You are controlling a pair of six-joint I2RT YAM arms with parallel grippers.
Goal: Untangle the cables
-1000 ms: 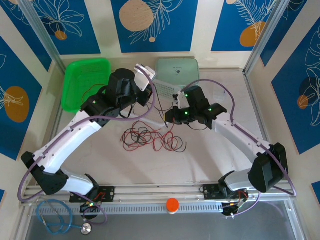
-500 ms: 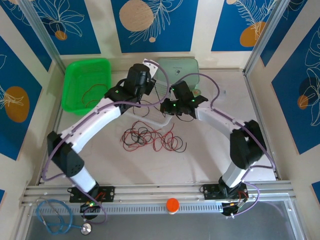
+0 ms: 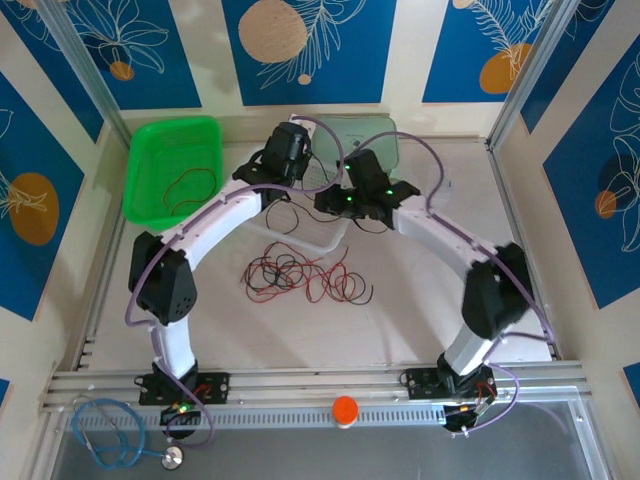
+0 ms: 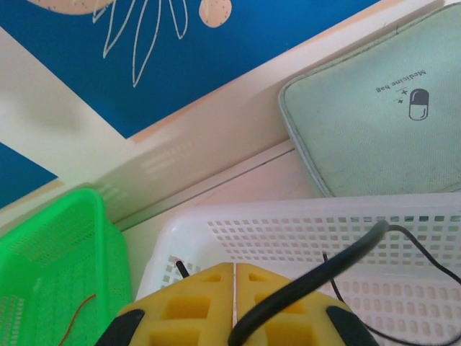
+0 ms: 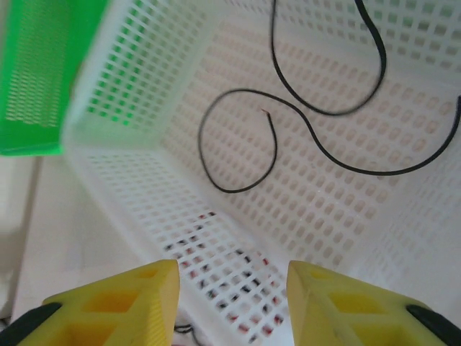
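Left arm: the left fingers [image 4: 229, 288] are closed, yellow pads pressed flat together. A black cable [image 4: 324, 272] comes out by their seam and appears to be pinched there. They sit over the far left part of the white basket [image 4: 302, 238].
Right arm: the right fingers [image 5: 162, 285] are partly open and hold nothing. They hang above a side wall of the white basket, looking down into it.
Black cable: from the left fingers it climbs to the right across the basket rim, then thins into a long strand over the basket floor. The right wrist view shows loose black curves lying inside the basket, one bare end curled within a loop.
Red cable: a red cable [image 3: 190, 183] lies as a loop inside the green basket [image 3: 175, 125].
Tangle: a tangle [image 3: 300, 275] of red and black loops lies on the surface [image 3: 420, 320], near of both arms' ends and between the two arms. I cannot tell how its strands join those in the baskets.
Green basket: at the far left of the surface, just left of the white basket.
Bag: a pale green medicine bag [image 4: 374, 130] lies flat at the far edge, just beyond the white basket, against the wall.
Near rail: a light blue stethoscope [image 3: 110, 440] lies at the near left corner.
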